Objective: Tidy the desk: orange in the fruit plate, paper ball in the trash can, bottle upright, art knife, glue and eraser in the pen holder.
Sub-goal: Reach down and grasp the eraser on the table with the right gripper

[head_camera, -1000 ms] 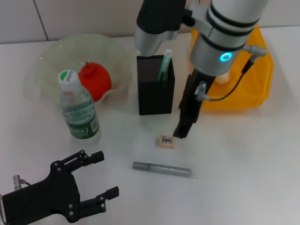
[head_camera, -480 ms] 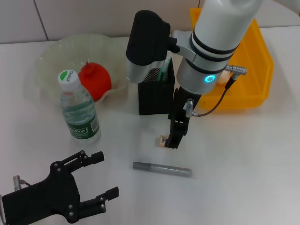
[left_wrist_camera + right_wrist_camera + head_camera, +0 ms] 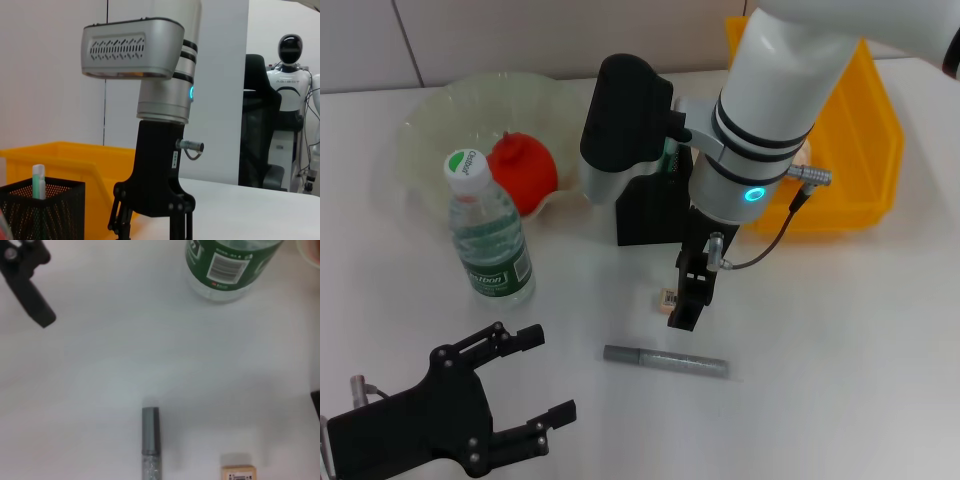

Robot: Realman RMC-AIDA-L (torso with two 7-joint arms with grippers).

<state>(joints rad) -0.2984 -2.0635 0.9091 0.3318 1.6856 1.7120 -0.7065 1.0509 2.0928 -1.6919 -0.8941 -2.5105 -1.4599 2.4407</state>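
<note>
My right gripper (image 3: 682,318) hung at the eraser (image 3: 668,297)

Head view: its jaw width was unclear; my left gripper (image 3: 535,385) lay spread wide, parked near. Right wrist view: eraser (image 3: 239,473) lay beside the glue (image 3: 150,442) on the desk (image 3: 100,365).

Legible marks were few. The bottle (image 3: 490,235) bore green print on its white cap, too small to read, and a barcode on its green label (image 3: 224,266). The eraser (image 3: 239,473), just beside the right gripper (image 3: 684,312), carried a barcode sticker.
</note>
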